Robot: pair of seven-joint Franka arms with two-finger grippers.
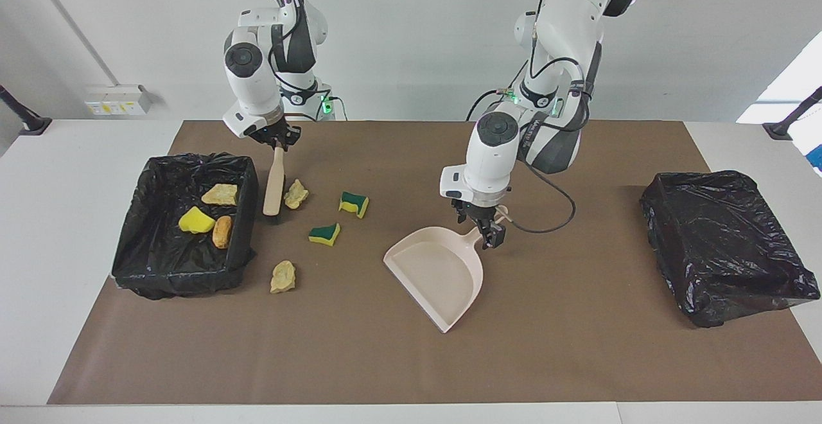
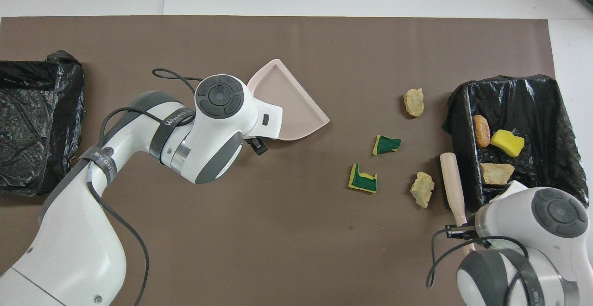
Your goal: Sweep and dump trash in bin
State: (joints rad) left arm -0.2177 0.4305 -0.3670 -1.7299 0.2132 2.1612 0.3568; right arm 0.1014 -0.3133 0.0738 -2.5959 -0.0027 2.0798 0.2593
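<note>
Beige brush point(image 1: 274, 186) gripped in my right pincer point(image 1: 277, 144) beside the bin point(image 1: 131, 244); left pincer point(image 1: 488, 230) is closing on the dustpan point(image 1: 437, 276), mouth probably angled to catch four trash bits point(image 1: 324, 234) loose on the worktop point(image 1: 578, 347). Three already binned.

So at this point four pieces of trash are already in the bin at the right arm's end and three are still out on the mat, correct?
Not quite: the counts are swapped. The facing view shows three pieces in the bin: a beige wad, a yellow sponge and an orange-brown lump. Four lie on the mat: two beige wads and two green-and-yellow sponges.
</note>
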